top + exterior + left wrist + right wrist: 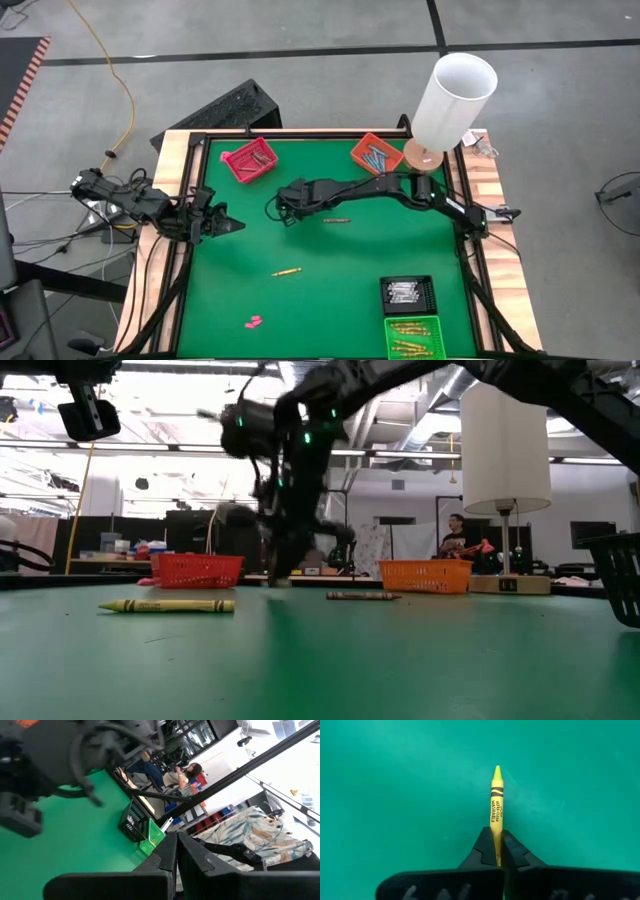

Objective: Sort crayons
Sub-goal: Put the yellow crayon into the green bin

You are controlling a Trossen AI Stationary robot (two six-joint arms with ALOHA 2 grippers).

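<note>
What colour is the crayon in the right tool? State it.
Yellow crayon, with black label print, pinched in the right tool; the right wrist view shows it best.

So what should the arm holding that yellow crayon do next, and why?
Probably lift straight up. The right hand is shut on a yellow crayon low over the table, so it likely needs clearance before carrying it to the green tray, where other yellow crayons lie.

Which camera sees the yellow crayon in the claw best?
The right wrist view: the held yellow crayon shows clearly in the right claw. High and low views hide it behind the arm; the left wrist view misses it.
</note>
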